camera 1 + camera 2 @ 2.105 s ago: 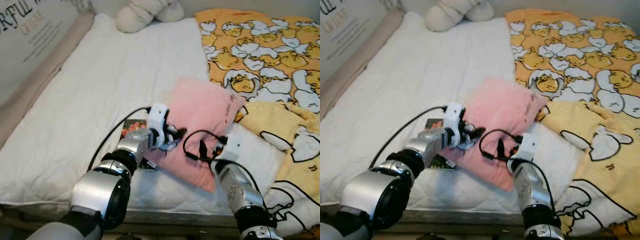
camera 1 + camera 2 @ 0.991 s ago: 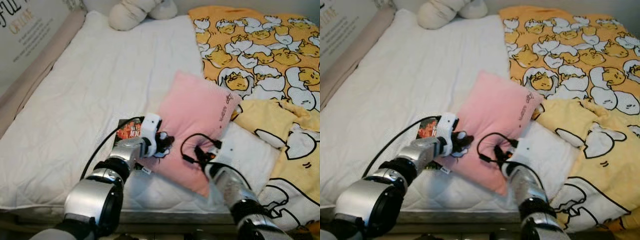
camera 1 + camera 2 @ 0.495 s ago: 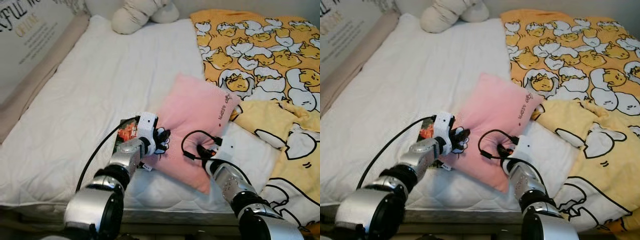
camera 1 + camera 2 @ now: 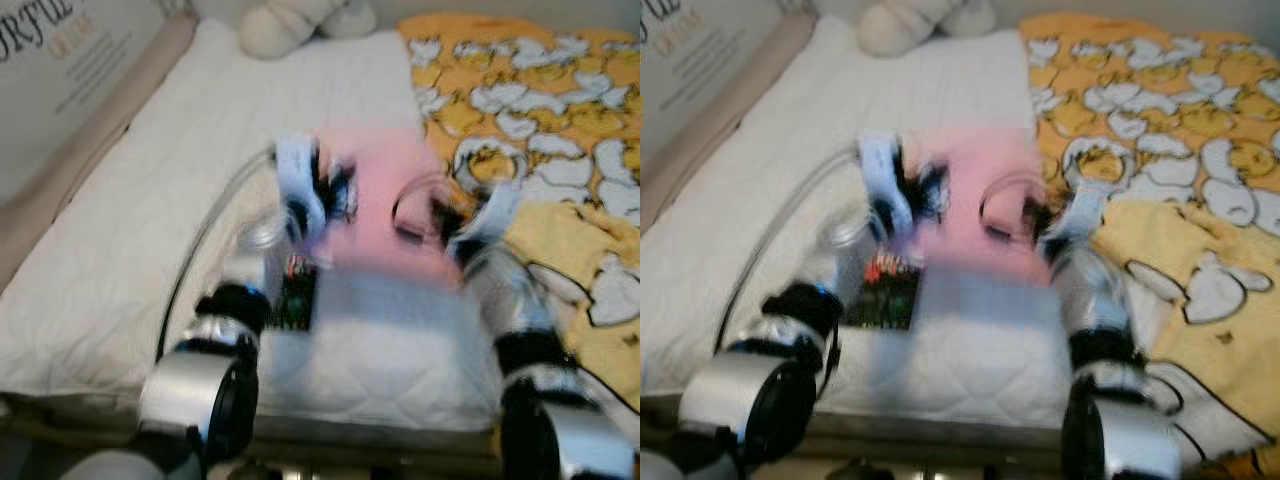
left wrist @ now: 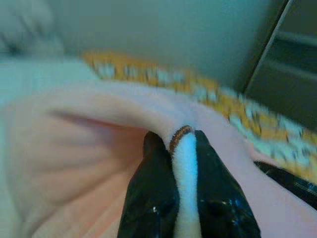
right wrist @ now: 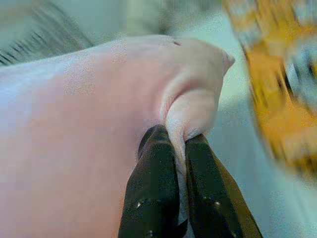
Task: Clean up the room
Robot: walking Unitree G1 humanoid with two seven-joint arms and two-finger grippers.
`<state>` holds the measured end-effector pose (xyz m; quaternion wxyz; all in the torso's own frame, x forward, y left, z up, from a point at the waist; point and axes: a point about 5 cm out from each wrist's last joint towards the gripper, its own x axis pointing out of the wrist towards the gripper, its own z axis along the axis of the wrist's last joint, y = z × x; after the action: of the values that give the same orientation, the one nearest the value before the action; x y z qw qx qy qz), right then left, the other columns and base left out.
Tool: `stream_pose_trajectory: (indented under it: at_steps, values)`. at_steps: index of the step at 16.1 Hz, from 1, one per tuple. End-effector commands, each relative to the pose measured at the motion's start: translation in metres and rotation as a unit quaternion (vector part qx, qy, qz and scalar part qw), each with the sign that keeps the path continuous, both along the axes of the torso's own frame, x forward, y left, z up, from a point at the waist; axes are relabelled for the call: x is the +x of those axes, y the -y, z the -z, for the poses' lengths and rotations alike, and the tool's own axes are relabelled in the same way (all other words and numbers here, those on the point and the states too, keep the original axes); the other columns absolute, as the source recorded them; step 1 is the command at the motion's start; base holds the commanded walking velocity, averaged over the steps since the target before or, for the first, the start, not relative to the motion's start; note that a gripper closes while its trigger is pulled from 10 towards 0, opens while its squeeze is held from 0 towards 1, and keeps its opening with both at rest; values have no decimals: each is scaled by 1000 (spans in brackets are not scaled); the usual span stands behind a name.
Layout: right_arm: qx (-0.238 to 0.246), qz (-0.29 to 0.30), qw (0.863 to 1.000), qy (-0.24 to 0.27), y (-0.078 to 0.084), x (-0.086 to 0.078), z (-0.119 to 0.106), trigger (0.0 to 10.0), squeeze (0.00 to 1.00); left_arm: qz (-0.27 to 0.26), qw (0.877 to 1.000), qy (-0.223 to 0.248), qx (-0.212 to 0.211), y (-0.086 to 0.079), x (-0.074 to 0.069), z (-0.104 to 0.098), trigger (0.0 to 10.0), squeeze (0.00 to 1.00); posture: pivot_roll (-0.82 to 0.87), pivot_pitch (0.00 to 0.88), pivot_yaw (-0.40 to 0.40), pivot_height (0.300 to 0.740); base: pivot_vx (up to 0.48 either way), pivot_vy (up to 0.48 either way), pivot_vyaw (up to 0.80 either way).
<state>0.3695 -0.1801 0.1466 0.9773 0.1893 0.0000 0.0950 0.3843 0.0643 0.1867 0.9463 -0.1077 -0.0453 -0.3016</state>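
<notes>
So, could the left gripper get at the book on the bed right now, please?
Probably not: the left gripper is shut on the pillow's edge, so it would have to let go first, though the book lies uncovered just below.

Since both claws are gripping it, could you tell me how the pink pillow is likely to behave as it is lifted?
The pink pillow is probably soft: its fabric bunches between the left claw and right claw. It likely sags between the two grips. Seemingly light, as edge pinches hold it.

Motion blur smears the pink pillow [image 4: 375, 200] and both arms in the head views.
</notes>
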Motion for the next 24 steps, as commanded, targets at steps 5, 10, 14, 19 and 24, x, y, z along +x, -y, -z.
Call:
stream_pose_trajectory:
  at_steps: [5, 10, 14, 19, 24]
  values:
    - [-119, 16, 993, 22, -5, -4, -5, 10000, 0, -77, 997, -2, 5, -23, -3, 16, 10000, 0, 37, 0, 28, 740, 0, 96, 0]
    - [-126, 34, 991, 11, -7, -11, 4, 10000, 0, -78, 996, 13, 49, -26, -3, 16, 10000, 0, 25, 0, 41, 740, 0, 480, 83]
    - [-130, 43, 991, 9, -4, -14, 5, 10000, 0, -78, 996, 11, 48, -24, 0, 14, 10000, 0, 10, 0, 53, 740, 0, 480, 0]
    - [-132, 48, 990, 1, -4, -20, 11, 10000, 0, -68, 997, 6, 41, -18, 0, 14, 10000, 0, -4, 0, 63, 740, 0, 480, 0]
    - [-127, 70, 989, -23, 7, -36, 28, 10000, 0, -85, 993, 24, 83, -16, -4, 18, 10000, 0, -9, 0, 61, 740, 0, 439, 0]
